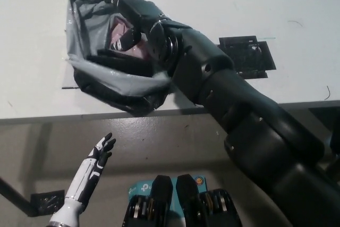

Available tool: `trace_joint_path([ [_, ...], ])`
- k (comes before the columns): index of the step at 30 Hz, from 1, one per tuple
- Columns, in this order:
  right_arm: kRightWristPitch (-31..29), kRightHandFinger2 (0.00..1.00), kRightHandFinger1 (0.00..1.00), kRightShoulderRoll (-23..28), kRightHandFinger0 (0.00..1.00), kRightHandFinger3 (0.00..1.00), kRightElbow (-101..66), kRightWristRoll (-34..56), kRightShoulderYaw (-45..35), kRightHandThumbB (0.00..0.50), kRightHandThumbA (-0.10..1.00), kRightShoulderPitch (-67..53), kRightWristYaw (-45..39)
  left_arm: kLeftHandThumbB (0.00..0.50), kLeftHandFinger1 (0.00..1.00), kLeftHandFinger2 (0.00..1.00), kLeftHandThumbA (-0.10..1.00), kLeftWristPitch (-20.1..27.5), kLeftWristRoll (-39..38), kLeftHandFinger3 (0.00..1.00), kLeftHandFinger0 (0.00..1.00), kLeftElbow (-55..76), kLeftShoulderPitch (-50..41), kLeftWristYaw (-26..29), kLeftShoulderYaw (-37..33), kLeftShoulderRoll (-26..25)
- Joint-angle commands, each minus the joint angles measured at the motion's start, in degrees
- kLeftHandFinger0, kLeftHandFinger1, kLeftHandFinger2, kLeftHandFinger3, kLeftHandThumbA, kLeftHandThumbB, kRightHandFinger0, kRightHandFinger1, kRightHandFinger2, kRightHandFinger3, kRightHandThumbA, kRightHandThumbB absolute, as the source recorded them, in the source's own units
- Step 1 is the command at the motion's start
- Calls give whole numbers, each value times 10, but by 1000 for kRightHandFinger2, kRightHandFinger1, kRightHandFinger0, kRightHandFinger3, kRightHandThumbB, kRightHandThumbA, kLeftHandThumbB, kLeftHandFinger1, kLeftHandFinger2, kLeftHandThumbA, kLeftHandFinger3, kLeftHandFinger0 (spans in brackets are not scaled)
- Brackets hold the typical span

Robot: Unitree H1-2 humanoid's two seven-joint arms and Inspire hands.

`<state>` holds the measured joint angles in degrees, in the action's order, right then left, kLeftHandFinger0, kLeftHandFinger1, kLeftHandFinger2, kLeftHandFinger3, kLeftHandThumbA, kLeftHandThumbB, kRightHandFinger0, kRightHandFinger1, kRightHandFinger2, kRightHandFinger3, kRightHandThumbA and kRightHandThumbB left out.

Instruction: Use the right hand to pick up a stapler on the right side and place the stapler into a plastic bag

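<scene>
Stapler was honestly impossible to pick out for sure. If it was anywhere, it was down in the mouth of the plastic bag, where it was all dark on dark, so I couldn't tell.

Going from the left: a scrap of black tape sat on the floor near the bottom corner. Just right of that, the white left hand hung below the table edge, fingers spread and holding nothing, well apart from everything on top.

Up on the white table, the grey bag with its black underside lay near the front edge, its mouth gaping toward the camera. Something pink showed inside it.

The black right hand was reaching in through the bag's opening from the right, over the pink thing, with the arm running back down to the bottom right corner. Whether it was clamped on anything or loose, I couldn't tell from this angle.

Further right on the table, clear of the bag, was a black rectangular patch, partly cut off by the arm.
</scene>
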<state>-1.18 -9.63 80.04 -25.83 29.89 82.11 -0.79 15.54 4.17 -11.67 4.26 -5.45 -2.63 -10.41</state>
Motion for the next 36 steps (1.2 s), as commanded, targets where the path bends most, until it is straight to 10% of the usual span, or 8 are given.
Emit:
trace_joint_path([
  [1,-15,1000,1000,7,1000,1000,-11,-6,1,495,877,30,-37,500,1000,1000,1000,9,9,1000,1000,25,7,-5,-3,-9],
  [18,-43,1000,1000,94,1000,1000,-122,46,-81,500,1000,69,-56,500,1000,1000,1000,17,4,1000,1000,1,13,-18,-7,-13],
  [36,119,1000,1000,380,1000,1000,-950,225,-308,423,1000,-186,-194,500,1000,1000,1000,0,-1,1000,1000,-13,29,2,12,-6],
])
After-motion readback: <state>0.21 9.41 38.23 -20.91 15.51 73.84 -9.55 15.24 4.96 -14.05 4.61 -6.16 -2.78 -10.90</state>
